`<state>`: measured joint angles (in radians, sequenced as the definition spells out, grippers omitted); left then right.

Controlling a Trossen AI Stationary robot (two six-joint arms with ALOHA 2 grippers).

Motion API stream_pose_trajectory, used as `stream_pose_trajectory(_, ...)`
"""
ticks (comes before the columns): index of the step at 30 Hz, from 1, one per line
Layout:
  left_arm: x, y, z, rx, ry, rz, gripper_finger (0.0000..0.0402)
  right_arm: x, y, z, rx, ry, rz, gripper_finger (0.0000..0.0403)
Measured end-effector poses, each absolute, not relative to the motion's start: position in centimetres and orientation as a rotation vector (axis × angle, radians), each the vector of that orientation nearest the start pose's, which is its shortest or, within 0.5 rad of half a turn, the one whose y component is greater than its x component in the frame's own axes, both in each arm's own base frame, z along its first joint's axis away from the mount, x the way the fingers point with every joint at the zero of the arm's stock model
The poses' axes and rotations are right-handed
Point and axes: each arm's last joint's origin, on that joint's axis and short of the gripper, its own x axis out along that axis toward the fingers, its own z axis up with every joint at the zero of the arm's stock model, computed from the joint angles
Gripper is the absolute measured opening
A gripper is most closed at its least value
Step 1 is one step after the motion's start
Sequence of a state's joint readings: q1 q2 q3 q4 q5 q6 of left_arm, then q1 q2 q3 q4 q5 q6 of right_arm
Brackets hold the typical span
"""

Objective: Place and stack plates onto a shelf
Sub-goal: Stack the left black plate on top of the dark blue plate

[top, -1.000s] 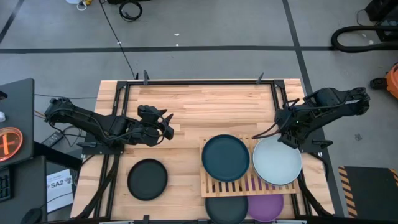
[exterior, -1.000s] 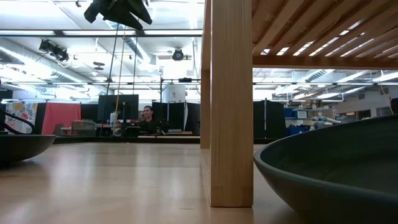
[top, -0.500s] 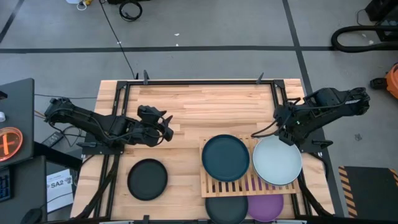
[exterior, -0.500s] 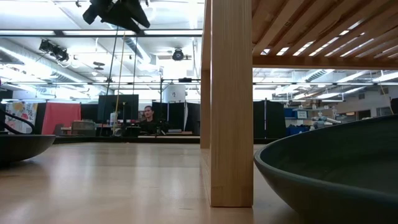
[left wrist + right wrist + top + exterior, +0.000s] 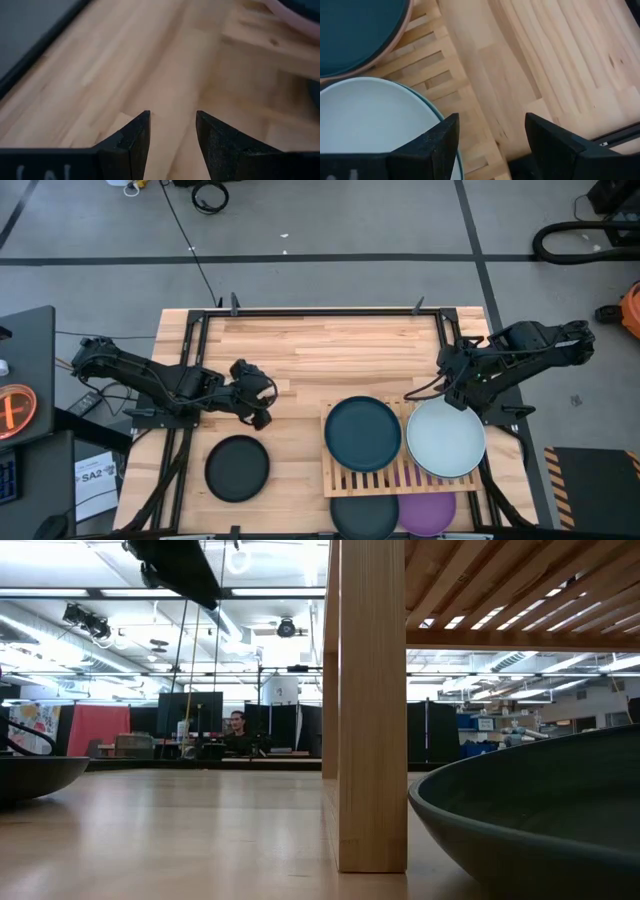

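A teal plate (image 5: 362, 433) and a pale mint plate (image 5: 445, 438) lie side by side on the slatted shelf (image 5: 395, 478) by the table's (image 5: 330, 350) front right corner. A black plate (image 5: 237, 468) sits alone near the front left. The left gripper (image 5: 258, 402) hovers behind it, fingers apart, empty. The right gripper (image 5: 456, 387), fingers spread, hangs over the shelf's back edge.

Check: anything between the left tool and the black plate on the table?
Nothing. In the high view only bare table top separates the left tool, open and empty, from the black plate.
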<state>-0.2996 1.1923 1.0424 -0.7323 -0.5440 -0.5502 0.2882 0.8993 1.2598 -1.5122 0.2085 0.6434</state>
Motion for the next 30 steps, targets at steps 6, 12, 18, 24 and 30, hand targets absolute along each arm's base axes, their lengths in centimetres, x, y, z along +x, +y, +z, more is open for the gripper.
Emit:
stream_pose_trajectory(6, 22.6, -5.8, 29.8, -0.06, 0.796, 0.249, 0.0165, 10.0, 2.4, 36.5, 0.292, 1.081, -0.286, 0.0232)
stream_pose_trajectory(12, 22.6, -6.2, 29.7, -0.043, 0.848, 0.095, 0.0165, 10.0, 2.4, 36.5, 0.292, 1.081, -0.285, 0.0232)
stream_pose_trajectory(18, 22.3, -6.2, 29.5, -0.041, 0.894, 0.064, 0.0165, 10.0, 2.4, 36.5, 0.292, 1.081, -0.286, 0.0232)
stream_pose_trajectory(24, 22.6, -6.4, 28.0, -0.012, 1.005, 0.069, 0.0165, 10.1, 2.4, 36.5, 0.294, 1.079, -0.285, 0.0232)
stream_pose_trajectory(30, 24.1, -7.1, 25.3, 0.043, 1.163, -0.011, 0.0165, 10.2, 2.4, 36.6, 0.289, 1.066, -0.273, 0.0232)
